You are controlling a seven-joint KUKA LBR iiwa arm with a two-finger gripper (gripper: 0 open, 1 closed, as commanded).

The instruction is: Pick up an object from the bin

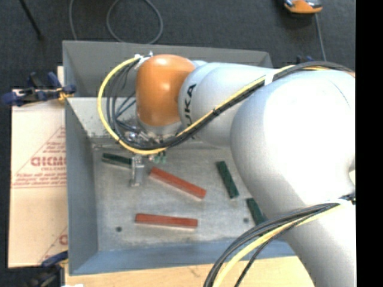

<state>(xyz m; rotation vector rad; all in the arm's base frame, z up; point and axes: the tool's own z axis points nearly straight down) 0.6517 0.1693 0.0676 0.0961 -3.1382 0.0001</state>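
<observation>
My gripper (137,176) hangs low over the left half of the bin floor, just under the arm's wrist. A dark green bar (116,158) lies flat directly to its left, one end running in under the wrist. To the gripper's right, a red-brown bar (178,183) lies at a slant, its near end close to the gripper. I cannot tell whether the gripper touches either bar.
A second red-brown bar (166,221) lies flat near the bin's front wall. Two more dark green bars (227,179) (254,211) lie at the right, the second partly under the arm. The arm covers the bin's right and back parts.
</observation>
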